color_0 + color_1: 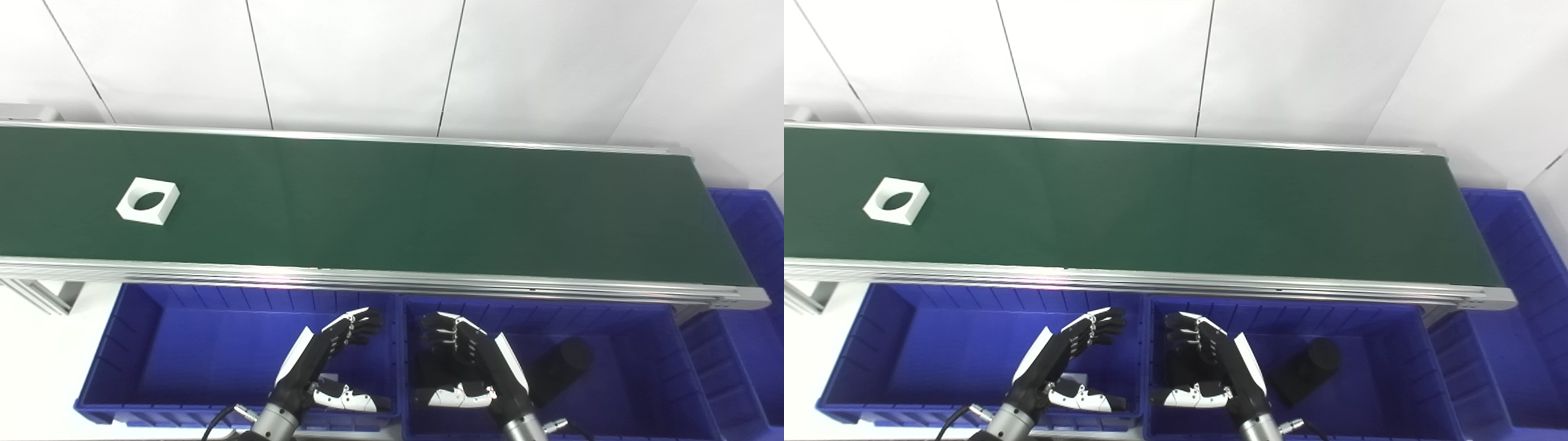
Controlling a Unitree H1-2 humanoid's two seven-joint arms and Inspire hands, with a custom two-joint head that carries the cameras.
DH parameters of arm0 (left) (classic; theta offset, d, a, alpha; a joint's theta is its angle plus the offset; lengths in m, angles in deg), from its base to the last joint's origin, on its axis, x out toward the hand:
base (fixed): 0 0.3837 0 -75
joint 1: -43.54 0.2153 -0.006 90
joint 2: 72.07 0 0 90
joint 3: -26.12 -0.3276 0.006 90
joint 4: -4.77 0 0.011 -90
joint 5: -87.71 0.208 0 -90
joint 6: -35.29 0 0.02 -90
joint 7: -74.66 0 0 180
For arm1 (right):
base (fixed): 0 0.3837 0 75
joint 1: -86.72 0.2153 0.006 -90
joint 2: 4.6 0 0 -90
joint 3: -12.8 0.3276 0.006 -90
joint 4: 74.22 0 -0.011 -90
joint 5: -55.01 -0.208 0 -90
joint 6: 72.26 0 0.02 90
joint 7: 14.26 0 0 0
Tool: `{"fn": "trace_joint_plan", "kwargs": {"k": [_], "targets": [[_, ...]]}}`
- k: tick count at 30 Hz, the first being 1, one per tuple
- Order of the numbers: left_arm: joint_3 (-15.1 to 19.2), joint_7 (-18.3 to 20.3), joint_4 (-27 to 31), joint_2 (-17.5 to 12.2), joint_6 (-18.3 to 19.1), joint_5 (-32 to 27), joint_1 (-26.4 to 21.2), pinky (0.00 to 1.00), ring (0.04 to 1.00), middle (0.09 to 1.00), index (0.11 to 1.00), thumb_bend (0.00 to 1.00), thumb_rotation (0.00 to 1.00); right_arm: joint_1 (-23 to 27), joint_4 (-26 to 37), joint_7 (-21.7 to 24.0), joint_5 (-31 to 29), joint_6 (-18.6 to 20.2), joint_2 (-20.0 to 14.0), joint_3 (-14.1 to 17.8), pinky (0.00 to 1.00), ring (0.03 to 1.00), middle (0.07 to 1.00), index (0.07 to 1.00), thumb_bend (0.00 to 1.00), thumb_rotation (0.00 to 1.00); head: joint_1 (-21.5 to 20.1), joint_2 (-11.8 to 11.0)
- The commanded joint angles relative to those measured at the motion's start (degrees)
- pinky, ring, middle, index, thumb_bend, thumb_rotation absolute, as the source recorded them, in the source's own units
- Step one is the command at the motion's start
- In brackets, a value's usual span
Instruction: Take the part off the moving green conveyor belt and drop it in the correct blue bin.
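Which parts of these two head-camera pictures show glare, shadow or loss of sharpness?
Left eye view: a pale glare streak on the conveyor's near metal rail, and the black cylinder in the right bin looks soft-edged. Right eye view: the same glare sits on the rail; the white part is crisp, with only faint shadow.

white panelled wall (355, 61) behind, dark seams.

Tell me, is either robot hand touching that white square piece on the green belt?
Apart. The left eye view shows the white part far up the belt, while the left hand and right hand hover over the blue bins.
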Motion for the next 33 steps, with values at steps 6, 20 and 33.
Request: {"fn": "trace_joint_plan", "kwargs": {"k": [6, 20, 33], "targets": [[-2.0, -3.2, -2.5, 0.6, -1.9, 1.2, -2.3, 0.76, 0.789, 0.797, 0.807, 0.92, 0.17, 1.7, -2.1, 1.2, -2.3, -3.0, -0.2, 1.4, 0.64, 0.712, 0.770, 0.739, 0.89, 0.19, 3.7, -1.6], [-6.1, -9.2, -5.3, 0.9, -1.9, 3.7, -4.0, 0.72, 0.770, 0.793, 0.806, 0.93, 0.19, 1.8, -3.9, 5.2, -3.9, -3.0, 0.0, 4.9, 0.63, 0.704, 0.768, 0.731, 0.89, 0.17, 7.8, -3.2], [-8.8, -12.0, -8.1, 1.0, -1.9, 3.6, -5.6, 0.72, 0.758, 0.787, 0.800, 0.93, 0.20, 2.1, -5.6, 7.1, -3.8, -3.0, 0.3, 7.0, 0.64, 0.713, 0.776, 0.739, 0.88, 0.20, 10.6, -4.5]]}}
